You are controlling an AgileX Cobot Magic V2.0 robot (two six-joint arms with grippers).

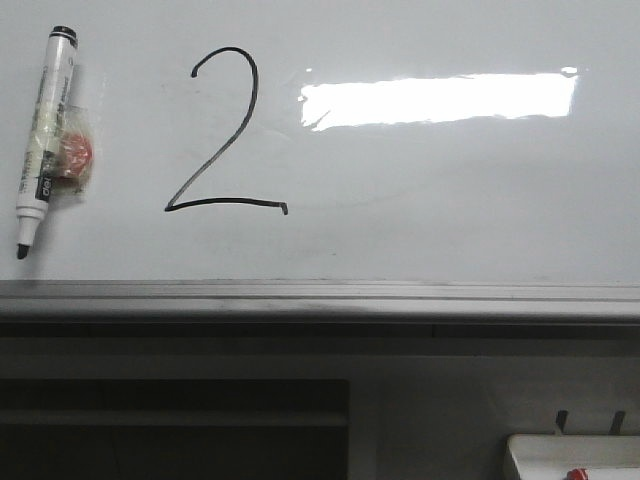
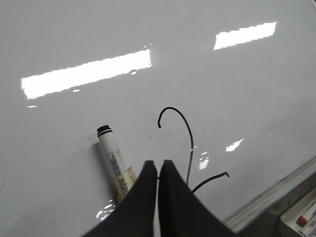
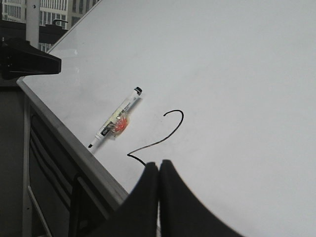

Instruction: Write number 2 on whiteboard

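Nearest you in the front view sits the grey edge strip (image 1: 320, 298) of the whiteboard (image 1: 450, 200), and below it, cut off at the frame's corner, a small white tray (image 1: 575, 455) with something red in it; you cannot read what that red item is.

Neither tool shows in the front view, so go by the wrist cameras. Your left tool (image 2: 158, 170) has its fingers pressed together with nothing between them, and your right tool (image 3: 158, 173) is pinched closed and empty in the same way. Both hang above the board and not on it, which I judge fits arms drawn clear of the surface.

Just past the edge strip lies the number 2 (image 1: 222, 135), left of the board's middle: hooked top, long diagonal, flat base with a small end tick. It looks complete, so I'd judge the writing step finished.

Left of it, apart from the strokes, the marker (image 1: 45, 135) lies flat on the board with its cap off and tip toward the edge strip (probably set aside there to keep ink off the figure). A crumpled clear wrap with a red patch (image 1: 72, 152) clings to its barrel; its purpose is hard to make out.

In each wrist view the dark fingers cover part of the 2's base. Farther on, a bright rectangular glare (image 1: 440, 98) washes out the board.
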